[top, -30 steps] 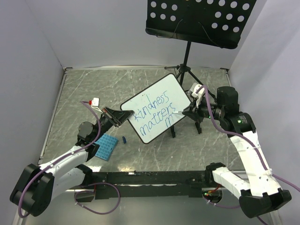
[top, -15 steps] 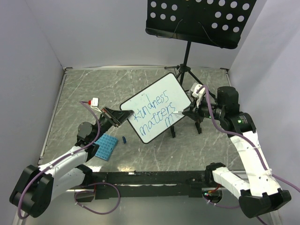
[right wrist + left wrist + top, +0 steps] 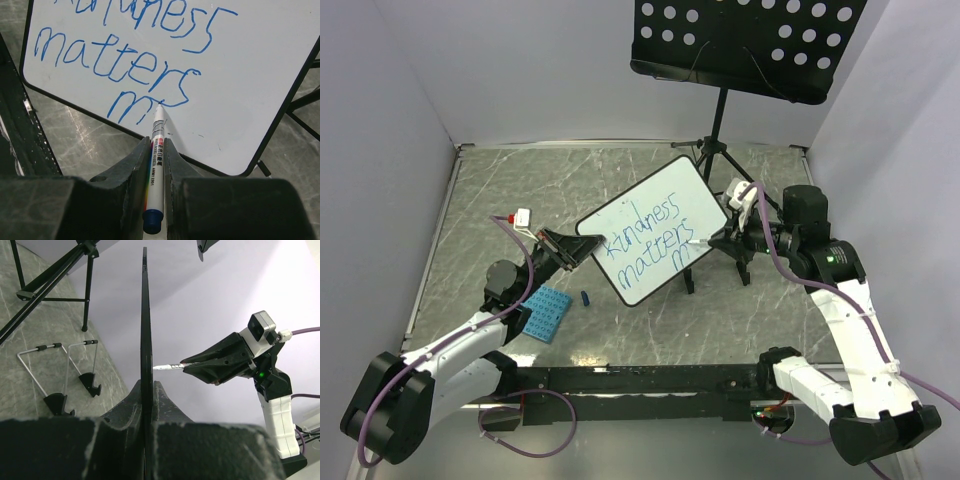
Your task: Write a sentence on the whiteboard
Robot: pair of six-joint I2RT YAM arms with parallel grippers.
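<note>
Your left gripper (image 3: 576,247) clamps the whiteboard (image 3: 658,212) at its 9 o'clock edge. Your right gripper (image 3: 156,145) pinches a marker (image 3: 158,126), its tip on the sentence (image 3: 125,67).

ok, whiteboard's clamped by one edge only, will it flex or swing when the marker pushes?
Probably stiff: edge-on, the whiteboard looks thin and straight. Likely to pivot: the left gripper pinches one edge while the marker presses far from that grip. Seemingly light, since that single pinch carries it.
</note>
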